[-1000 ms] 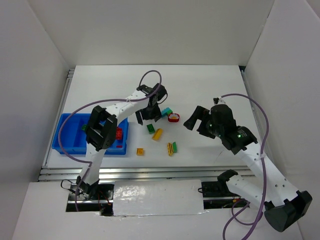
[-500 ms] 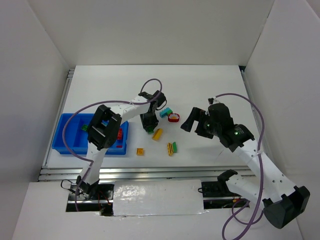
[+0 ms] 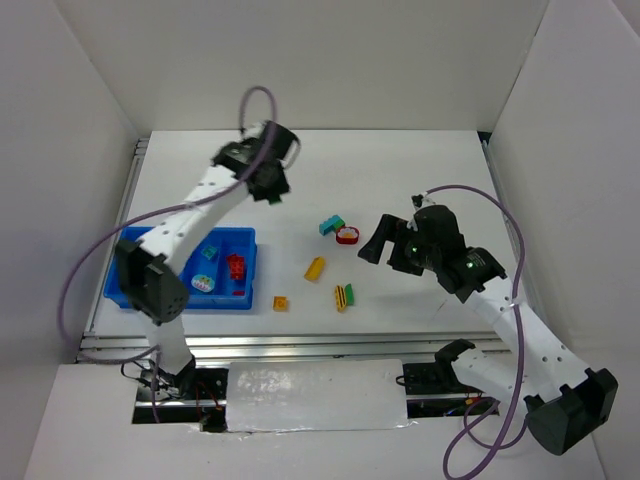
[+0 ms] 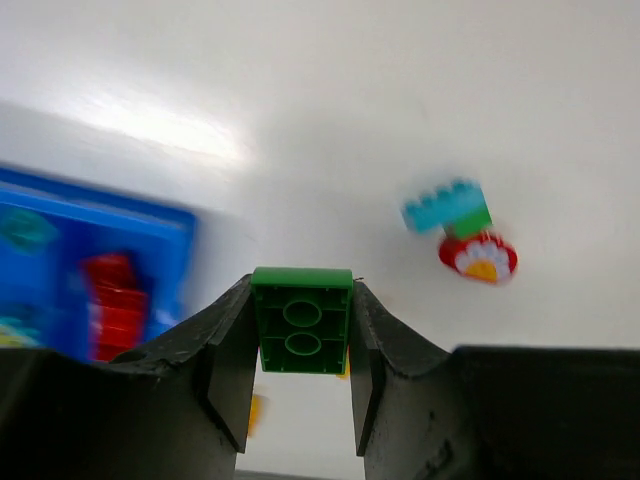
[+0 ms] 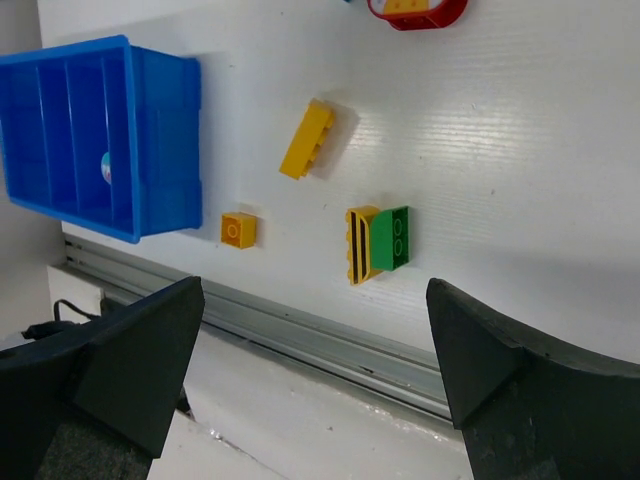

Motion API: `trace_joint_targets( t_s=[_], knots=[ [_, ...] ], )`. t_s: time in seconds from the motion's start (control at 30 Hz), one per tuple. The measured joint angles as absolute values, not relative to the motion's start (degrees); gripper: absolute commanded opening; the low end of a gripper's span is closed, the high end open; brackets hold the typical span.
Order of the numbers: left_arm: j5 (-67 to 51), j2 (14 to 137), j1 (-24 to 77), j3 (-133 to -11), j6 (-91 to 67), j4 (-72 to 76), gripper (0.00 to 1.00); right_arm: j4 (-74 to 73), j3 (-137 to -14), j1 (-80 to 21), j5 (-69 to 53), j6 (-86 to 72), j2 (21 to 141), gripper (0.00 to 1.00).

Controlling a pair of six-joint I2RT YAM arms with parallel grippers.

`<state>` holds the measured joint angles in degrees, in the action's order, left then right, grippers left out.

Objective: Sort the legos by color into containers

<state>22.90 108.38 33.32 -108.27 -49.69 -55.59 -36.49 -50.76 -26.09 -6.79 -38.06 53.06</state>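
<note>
Some legos [image 3: 236,268] lie in the tray [image 3: 225,304], the rest on the table [image 3: 400,180] to its right.

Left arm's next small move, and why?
Probably swing the left gripper toward the bright-blue plastic compartment tray: it is shut on a small green plastic brick, held above the white table, and the tray is not beneath it yet.

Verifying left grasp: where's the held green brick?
The green brick is clamped in the left gripper, per left wrist view; top view puts that gripper above the table left of centre, beyond the blue tray.
</note>
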Motion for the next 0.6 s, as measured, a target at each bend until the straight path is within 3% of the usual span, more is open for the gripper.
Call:
trace_joint_targets(
  t_s=[0.1, 0.27, 0.47, 0.6],
  knots=[
    [25.6, 96.8, 23.6, -103.7, -46.4, -54.5, 0.00, -35.2, -49.9, -26.1, -8.5, -37.8, 53.3, 1.00],
    [26.9, 83.3, 2.3, -86.1, -42.6, -53.3, 0.00, -33.0, -49.1, -25.7, -11.1, -37.8, 55.1, 1.00],
    [23.5, 84.1, -2.2, -72.6, -41.5, -52.7, 0.00, -30.1, -49.1, -25.6, -14.5, -37.8, 59.0, 1.00],
    [21.9, 86.2, -5.9, -69.2, -41.6, -51.8, 0.07, -28.9, -49.1, -25.6, -16.4, -37.8, 60.6, 1.00]
  ],
)
